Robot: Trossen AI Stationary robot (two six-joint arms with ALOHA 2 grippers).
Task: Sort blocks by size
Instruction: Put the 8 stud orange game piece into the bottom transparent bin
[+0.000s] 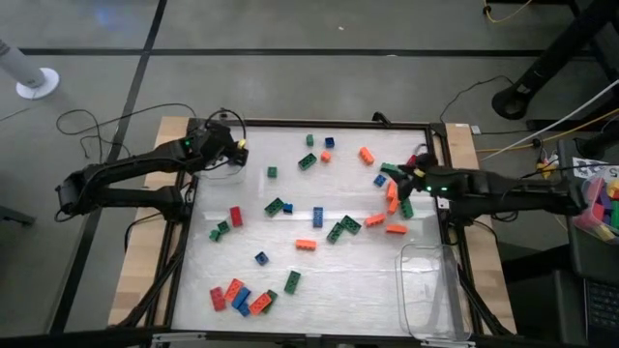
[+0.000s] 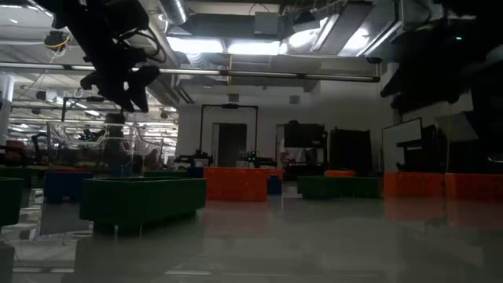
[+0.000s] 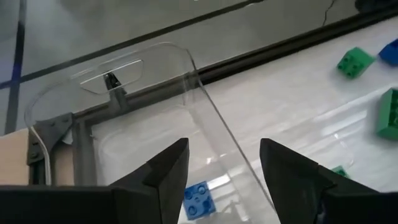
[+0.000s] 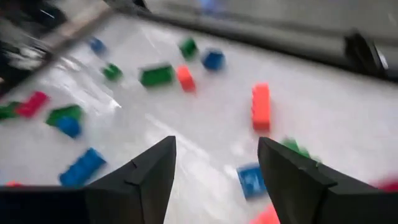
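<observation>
Hovering over a clear plastic bin [image 1: 224, 166] at the bench's [image 1: 358, 275] far left, the left end effector [image 1: 235, 147] is spread and empty; studded blocks [image 1: 316, 217] scatter across the glossy white surface, and a second clear bin [image 1: 432, 290] sits near right. The left wrist view shows one small blue square block [image 3: 199, 199] inside the round-cornered bin. In the right wrist view, the right end effector [image 4: 214, 180] is spread above an orange rectangular block [image 4: 261, 106].

Scattered blocks [image 1: 317, 217] crowd mid-table; clear bin [image 1: 432, 290] blocks one corner.
</observation>
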